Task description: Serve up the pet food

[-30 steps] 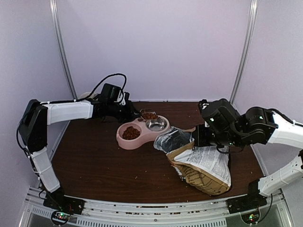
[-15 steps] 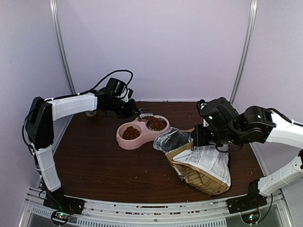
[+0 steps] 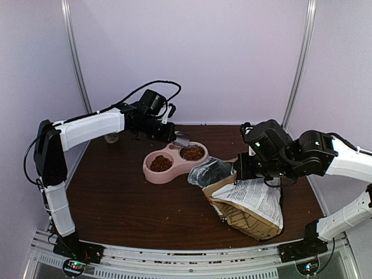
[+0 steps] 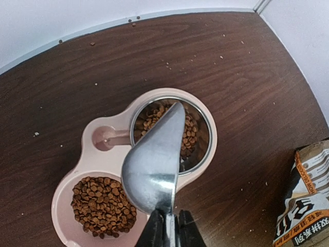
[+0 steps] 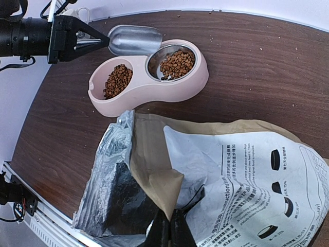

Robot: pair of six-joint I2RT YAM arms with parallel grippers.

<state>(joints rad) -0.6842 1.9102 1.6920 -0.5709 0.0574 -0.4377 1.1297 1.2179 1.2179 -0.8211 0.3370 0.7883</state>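
At lower centre of the left wrist view, the left gripper [image 4: 167, 229] was clenched on the handle of a metal scoop [image 4: 157, 164], which was tipped over the steel dish [image 4: 204, 154], evidently to drop kibble there. The pet food [image 4: 103, 203] lay in both compartments of the pink double bowl [image 4: 77, 170]. The right gripper [image 5: 168, 229] pinched the bag [image 5: 241, 170] by its edge, probably to steady it.

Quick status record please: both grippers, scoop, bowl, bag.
left gripper: shut on the handle of the scoop
scoop: held over the steel compartment, no kibble visible on it
pet food: in both compartments of the pink double bowl
right gripper: shut on the edge of the bag
bag: lying open beside the bowl, foil lining showing
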